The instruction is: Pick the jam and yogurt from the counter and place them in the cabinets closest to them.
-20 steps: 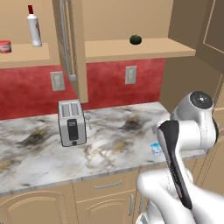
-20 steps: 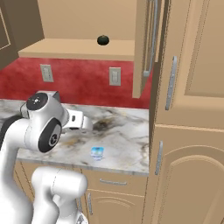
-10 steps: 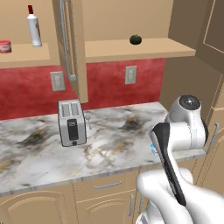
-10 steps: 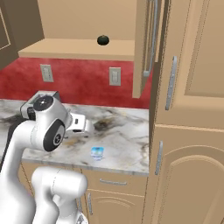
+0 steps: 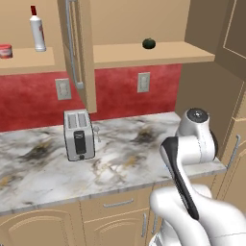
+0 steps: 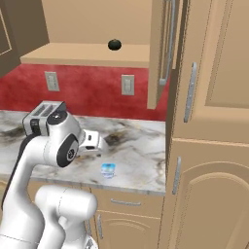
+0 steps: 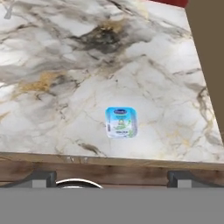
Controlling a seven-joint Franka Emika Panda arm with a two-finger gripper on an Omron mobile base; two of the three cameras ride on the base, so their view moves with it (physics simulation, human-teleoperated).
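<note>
The yogurt (image 7: pixel 121 122) is a tiny white cup with a light blue top, standing near the front edge of the marble counter (image 7: pixel 65 65); the right base view has it as the yogurt (image 6: pixel 108 169). My gripper (image 7: pixel 112 178) hovers above and in front of it, open, its dark fingertips (image 7: pixel 41 177) wide apart with nothing between them. In the right base view the gripper (image 6: pixel 96 142) sits just up and left of the cup. The jam (image 5: pixel 5 50), a small red pot, stands on the shelf of the left wall cabinet (image 5: pixel 29 62).
A silver toaster (image 5: pixel 78 134) stands on the counter to the left. An open cabinet door (image 5: pixel 79 48) hangs above it. A dark green round object (image 5: pixel 149 43) lies on the shelf, a white bottle (image 5: pixel 37 30) beside the jam. A tall closed cabinet (image 6: pixel 214 73) bounds the right.
The arm has shifted a little toward the counter's middle, bringing the hand closer over the yogurt. The yogurt and the jam have not moved.
</note>
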